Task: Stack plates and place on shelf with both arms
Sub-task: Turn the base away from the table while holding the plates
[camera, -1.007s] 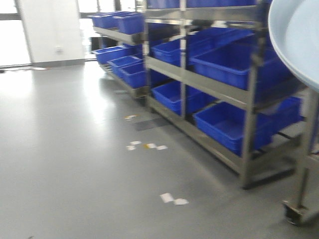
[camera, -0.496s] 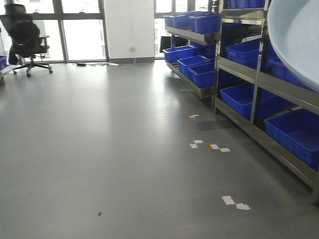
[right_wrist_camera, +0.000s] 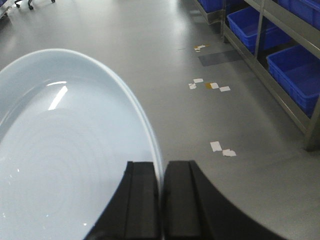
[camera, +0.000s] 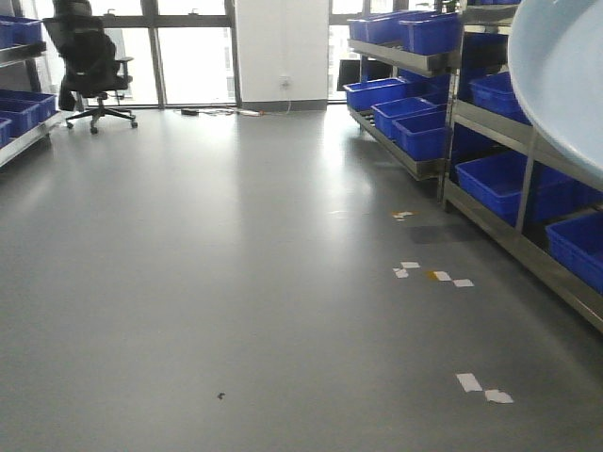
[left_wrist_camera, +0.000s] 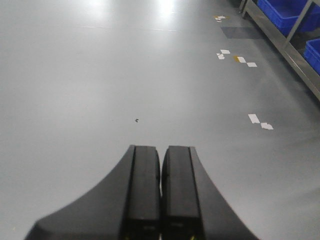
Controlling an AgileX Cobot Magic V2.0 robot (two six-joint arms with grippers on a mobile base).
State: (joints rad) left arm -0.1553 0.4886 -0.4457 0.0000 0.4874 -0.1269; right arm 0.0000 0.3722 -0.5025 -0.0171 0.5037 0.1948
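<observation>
Right gripper (right_wrist_camera: 161, 169) is clamped on the rim of a pale blue plate (right_wrist_camera: 65, 160), one finger on each side of the edge. Whether a second plate lies under it is hard to tell. The plate is held in the air at the near right, with the shelf (camera: 490, 118) and its blue crates (camera: 424, 132) behind it. Left gripper (left_wrist_camera: 161, 150) is pressed closed on nothing, above grey floor (left_wrist_camera: 100, 75) with white tape scraps (left_wrist_camera: 260, 121).
</observation>
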